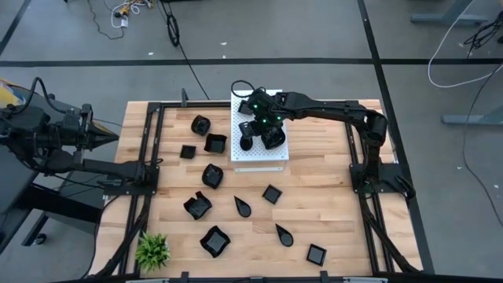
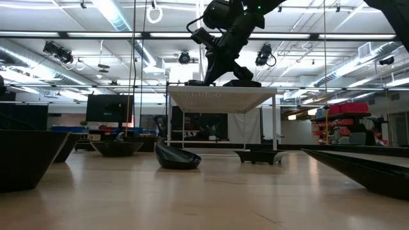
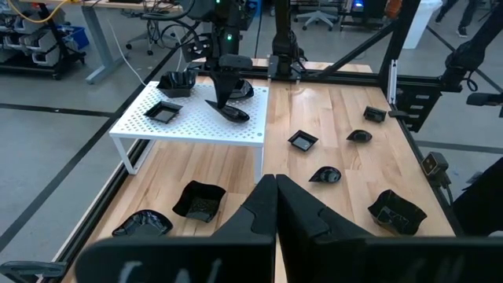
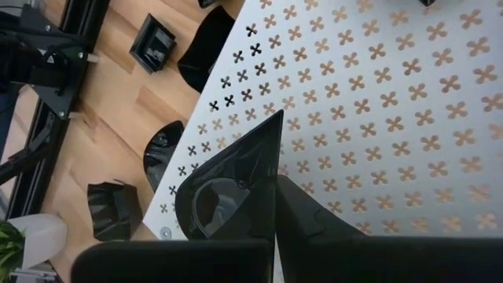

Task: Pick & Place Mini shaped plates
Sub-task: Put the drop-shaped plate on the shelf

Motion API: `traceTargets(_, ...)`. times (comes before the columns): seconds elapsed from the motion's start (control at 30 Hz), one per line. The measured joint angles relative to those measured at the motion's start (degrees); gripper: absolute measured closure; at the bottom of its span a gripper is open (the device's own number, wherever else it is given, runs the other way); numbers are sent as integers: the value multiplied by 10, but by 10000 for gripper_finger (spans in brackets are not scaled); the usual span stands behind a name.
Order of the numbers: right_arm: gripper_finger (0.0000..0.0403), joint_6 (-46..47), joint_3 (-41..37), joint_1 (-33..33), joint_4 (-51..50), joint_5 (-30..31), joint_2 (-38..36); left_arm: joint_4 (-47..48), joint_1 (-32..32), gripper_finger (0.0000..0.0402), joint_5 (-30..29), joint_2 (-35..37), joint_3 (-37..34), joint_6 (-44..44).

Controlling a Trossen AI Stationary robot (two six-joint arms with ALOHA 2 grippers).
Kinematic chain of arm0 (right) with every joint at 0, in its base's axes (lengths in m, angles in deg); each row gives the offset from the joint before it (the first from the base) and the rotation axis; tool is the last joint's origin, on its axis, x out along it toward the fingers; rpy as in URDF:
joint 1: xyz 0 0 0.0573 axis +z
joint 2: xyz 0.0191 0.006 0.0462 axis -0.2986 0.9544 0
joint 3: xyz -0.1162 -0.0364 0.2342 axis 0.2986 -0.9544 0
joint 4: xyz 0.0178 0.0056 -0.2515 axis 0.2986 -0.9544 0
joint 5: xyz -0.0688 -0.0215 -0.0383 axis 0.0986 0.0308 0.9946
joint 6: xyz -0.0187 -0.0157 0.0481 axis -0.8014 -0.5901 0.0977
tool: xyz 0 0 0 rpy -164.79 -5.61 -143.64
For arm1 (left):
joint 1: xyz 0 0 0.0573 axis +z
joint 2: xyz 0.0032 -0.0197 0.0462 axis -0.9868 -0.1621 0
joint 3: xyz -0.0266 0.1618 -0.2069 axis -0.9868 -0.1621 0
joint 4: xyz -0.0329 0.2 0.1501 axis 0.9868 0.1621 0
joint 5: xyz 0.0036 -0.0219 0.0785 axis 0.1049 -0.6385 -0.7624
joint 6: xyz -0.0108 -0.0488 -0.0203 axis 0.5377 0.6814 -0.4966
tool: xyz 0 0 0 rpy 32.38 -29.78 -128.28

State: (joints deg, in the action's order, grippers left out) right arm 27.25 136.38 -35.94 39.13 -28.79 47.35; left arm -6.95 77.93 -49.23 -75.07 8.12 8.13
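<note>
My right gripper reaches from the table's right over the white perforated board and is shut on a black teardrop mini plate. In the left wrist view this plate hangs at the fingertips, low over the board. Other black plates sit on the board. Several more lie scattered on the wooden table, such as a teardrop one and a square one. My left gripper waits shut beyond the table's left edge. My right gripper pinches the teardrop plate by its side rim between the two fingers; one finger shows beside the rim, and the plate hides the other. The fingers slant down from the table's right. I cannot tell whether the plate touches the board.
A small green plant stands at the near left corner. Black frame rails run along the table's left and right sides. The board stands raised on thin white legs, with plates on the table around it.
</note>
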Motion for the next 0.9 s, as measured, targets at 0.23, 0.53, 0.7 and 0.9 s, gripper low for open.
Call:
traceTargets(0.23, 395, -1, 0, 0, 0, 0, 0, 0, 0, 399, 0, 0, 0, 0)
traceTargets(0.53, 386, -3, 0, 0, 1, 0, 0, 0, 0, 399, 0, 0, 0, 0)
traceTargets(0.7, 385, -4, 0, 0, 1, 0, 0, 0, 0, 399, 0, 0, 0, 0)
traceTargets(0.9, 385, -4, 0, 0, 1, 1, 0, 0, 0, 399, 0, 0, 0, 0)
